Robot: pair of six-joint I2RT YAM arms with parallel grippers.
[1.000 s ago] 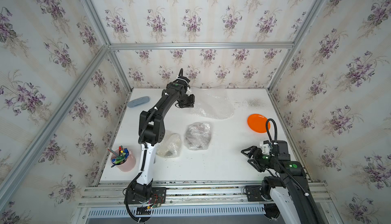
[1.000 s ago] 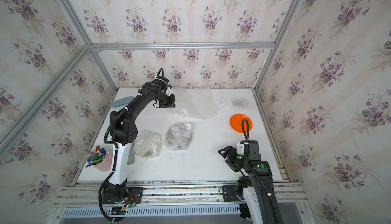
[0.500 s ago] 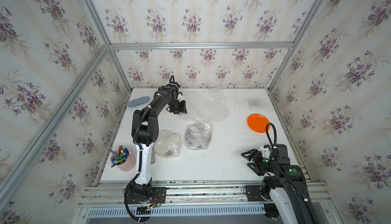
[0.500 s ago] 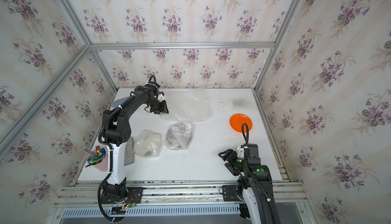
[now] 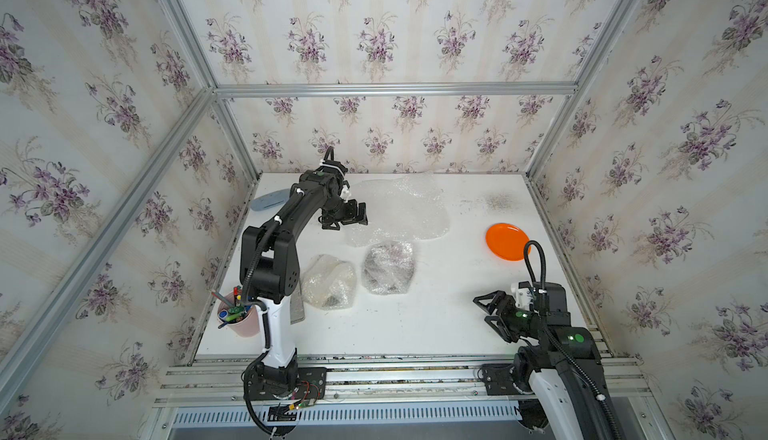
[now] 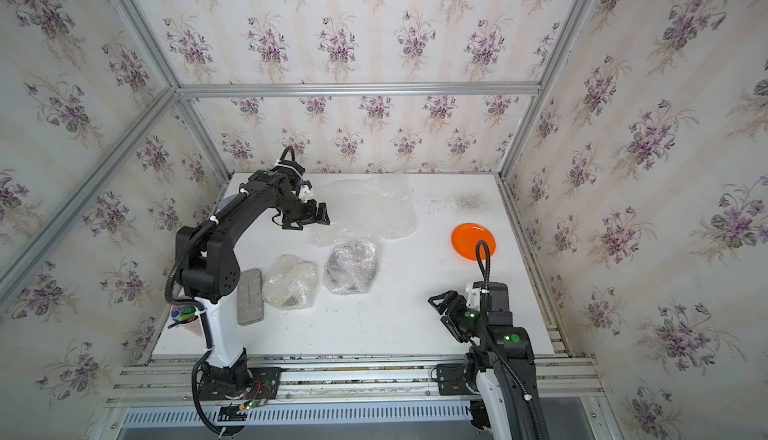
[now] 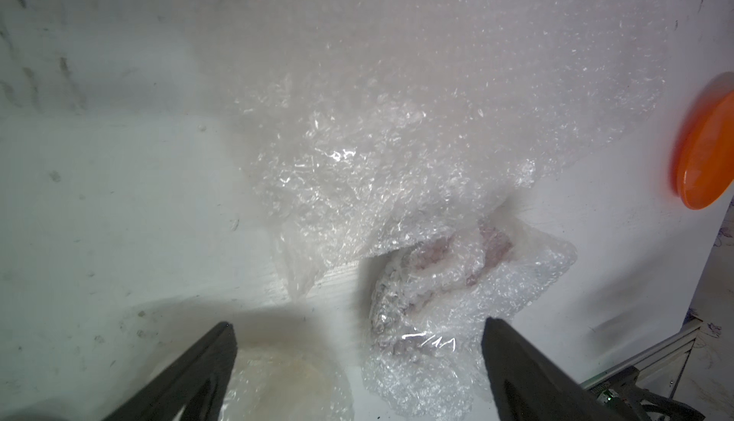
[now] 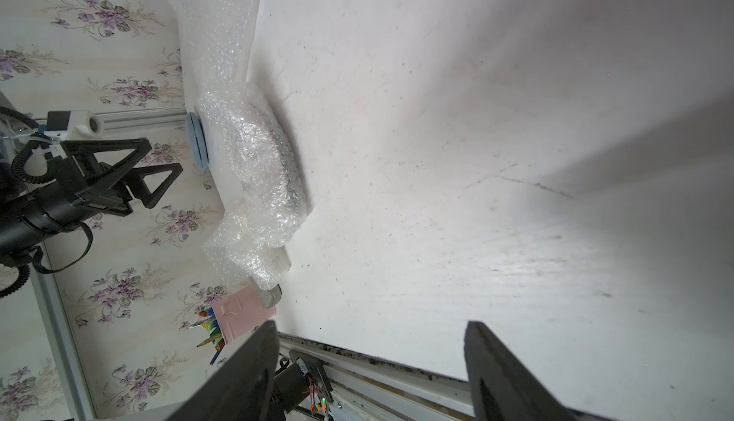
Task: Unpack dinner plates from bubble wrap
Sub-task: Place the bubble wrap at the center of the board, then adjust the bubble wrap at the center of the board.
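A loose sheet of bubble wrap (image 5: pixel 401 209) (image 6: pixel 368 207) lies flat at the back middle of the table. In front of it sit two wrapped bundles: one shows a dark plate (image 5: pixel 388 267) (image 7: pixel 449 300) through its wrap, the other (image 5: pixel 328 280) (image 6: pixel 291 282) looks pale. The bare orange plate (image 5: pixel 507 240) (image 6: pixel 473 240) rests at the right edge. My left gripper (image 5: pixel 347 218) (image 7: pixel 357 331) hangs open over the sheet's left edge, holding nothing. My right gripper (image 5: pixel 492 313) (image 8: pixel 369 331) stands open and empty near the front right corner.
A pink cup of pens (image 5: pixel 237 317) stands at the front left beside a flat grey pad (image 6: pixel 249 296). A pale blue oval object (image 5: pixel 268 200) lies at the back left. A dirty patch (image 5: pixel 498 201) marks the back right. Metal rails edge the table.
My left gripper dragged the loose sheet leftward, then opened and let it go; the sheet now lies flat. The right arm has barely shifted.
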